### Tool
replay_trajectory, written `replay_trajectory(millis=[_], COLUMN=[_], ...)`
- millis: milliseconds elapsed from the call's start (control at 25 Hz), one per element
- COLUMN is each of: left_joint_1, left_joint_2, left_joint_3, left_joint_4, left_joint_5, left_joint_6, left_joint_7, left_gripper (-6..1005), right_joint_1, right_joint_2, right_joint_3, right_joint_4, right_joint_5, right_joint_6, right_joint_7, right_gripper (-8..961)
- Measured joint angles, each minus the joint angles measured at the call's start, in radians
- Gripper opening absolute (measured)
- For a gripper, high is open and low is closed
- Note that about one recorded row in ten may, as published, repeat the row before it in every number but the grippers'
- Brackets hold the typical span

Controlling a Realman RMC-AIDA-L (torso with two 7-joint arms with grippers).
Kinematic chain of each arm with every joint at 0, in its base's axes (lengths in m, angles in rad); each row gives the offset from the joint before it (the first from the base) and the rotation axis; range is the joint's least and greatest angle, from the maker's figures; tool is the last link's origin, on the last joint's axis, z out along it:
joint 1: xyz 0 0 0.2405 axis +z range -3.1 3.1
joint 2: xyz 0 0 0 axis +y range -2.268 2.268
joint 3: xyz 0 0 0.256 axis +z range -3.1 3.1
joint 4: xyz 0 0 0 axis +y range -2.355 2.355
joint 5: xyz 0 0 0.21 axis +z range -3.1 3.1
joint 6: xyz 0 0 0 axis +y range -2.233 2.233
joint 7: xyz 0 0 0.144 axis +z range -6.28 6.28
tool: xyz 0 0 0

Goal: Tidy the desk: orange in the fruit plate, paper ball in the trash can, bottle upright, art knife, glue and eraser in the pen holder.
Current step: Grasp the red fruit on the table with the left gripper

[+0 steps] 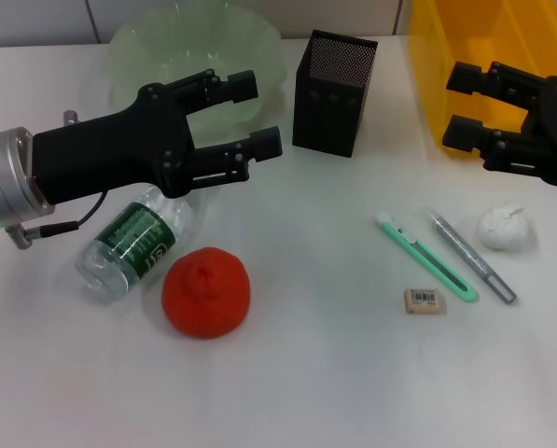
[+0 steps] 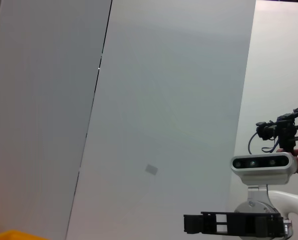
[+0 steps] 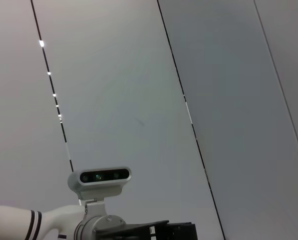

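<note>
An orange lies on the white desk at front left. Just behind it a clear bottle with a green label lies on its side. My left gripper hovers open above the bottle, fingers pointing right. At right lie a green art knife, a grey glue stick, a small eraser and a white paper ball. My right gripper hangs open over the yellow trash can. The black mesh pen holder stands at centre back, the pale green fruit plate at back left.
The wrist views point at wall panels. The left wrist view also catches the other arm's camera unit and a black gripper at the frame's lower edge. Bare desk stretches across the front.
</note>
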Motion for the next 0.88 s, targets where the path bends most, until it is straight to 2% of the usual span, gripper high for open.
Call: replay_trajectory(millis=[400, 560, 760, 800, 880], left_joint_1=[-0.002, -0.001, -0.002, 0.003, 0.003], left_joint_2=[0.001, 0.003, 0.005, 0.004, 0.004], left_joint_3=[-0.001, -0.002, -0.003, -0.003, -0.003], left_joint_4=[0.001, 0.003, 0.013, 0.133, 0.133], left_joint_5=[0.0, 0.0, 0.007, 0.133, 0.133], left_joint_6=[-0.003, -0.046, -0.075, -0.197, -0.197], left_joint_7=[0.0, -0.025, -0.052, -0.201, -0.201], left_gripper=[794, 788, 780, 779, 776], right_joint_1=[0.02, 0.024, 0.017, 0.016, 0.013], right_joint_2=[-0.006, -0.01, -0.01, -0.009, -0.008], right_joint_3=[0.002, 0.007, 0.008, 0.009, 0.011], right_joint_4=[-0.001, -0.002, -0.002, -0.002, 0.0], right_joint_5=[0.0, 0.0, 0.005, 0.005, 0.005], right_joint_6=[0.007, 0.017, 0.083, 0.103, 0.133], right_joint_7=[0.0, 0.004, 0.014, 0.018, 0.023], right_gripper=[841, 841, 840, 840, 840])
